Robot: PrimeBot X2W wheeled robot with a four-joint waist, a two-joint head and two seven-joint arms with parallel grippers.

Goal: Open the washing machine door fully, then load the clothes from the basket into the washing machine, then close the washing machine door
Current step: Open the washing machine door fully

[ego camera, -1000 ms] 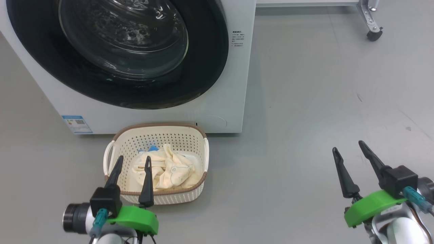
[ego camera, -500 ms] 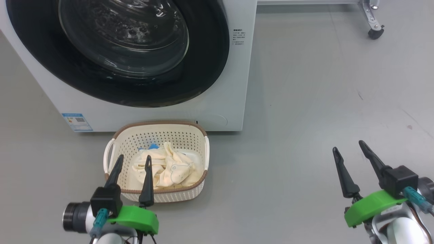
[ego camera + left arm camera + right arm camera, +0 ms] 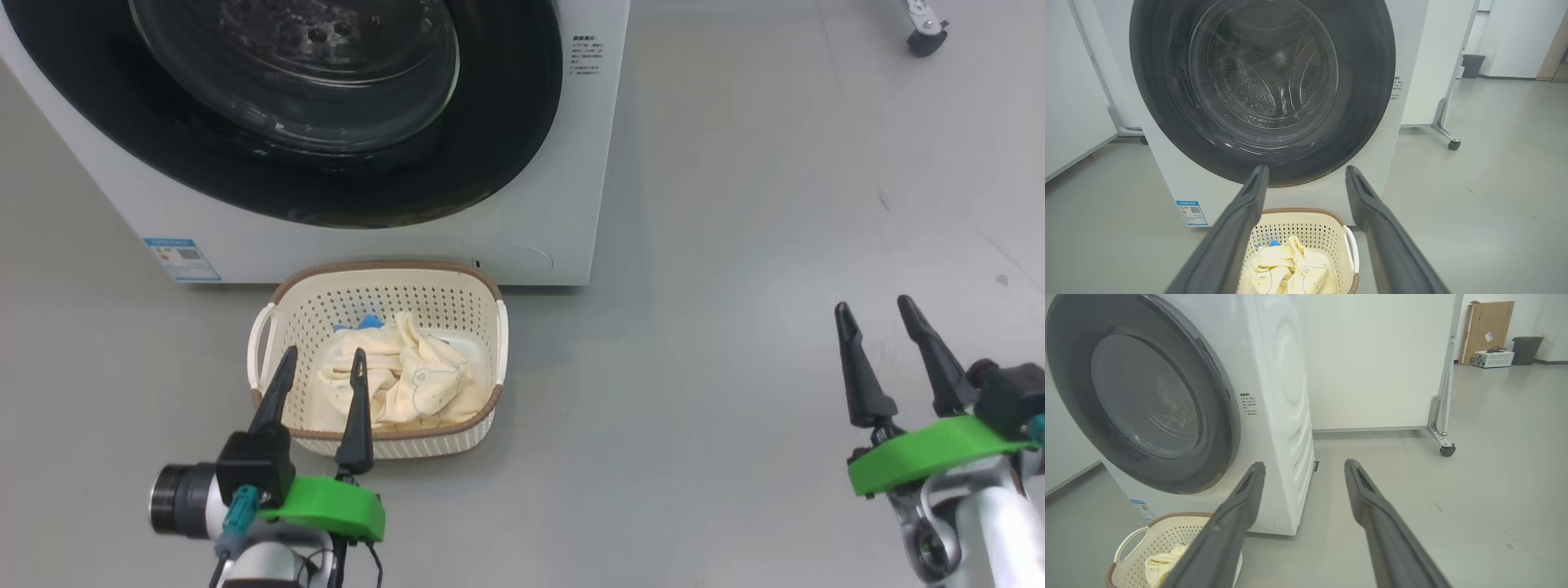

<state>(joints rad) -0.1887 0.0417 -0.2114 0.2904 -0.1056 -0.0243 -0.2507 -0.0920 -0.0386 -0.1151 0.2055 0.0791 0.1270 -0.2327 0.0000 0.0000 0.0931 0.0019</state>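
Left gripper (image 3: 324,353): fingers spread wide, holding nothing; basket (image 3: 384,304) of clothes (image 3: 412,380) just below and ahead of its tips, closed washing machine door (image 3: 506,139) beyond. Right gripper (image 3: 873,305): spread wide, empty; washing machine (image 3: 584,204) ahead, leftward

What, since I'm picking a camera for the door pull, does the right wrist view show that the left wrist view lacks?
Extra in the right wrist view: the washing machine's ribbed side panel and a cardboard box against the far wall. Extra in the left wrist view: a straight-on look through the glass at the perforated drum, plus faint printed figures on the clothes. Shared: the washing machine door shut, the basket on the floor before it, a dark bin.
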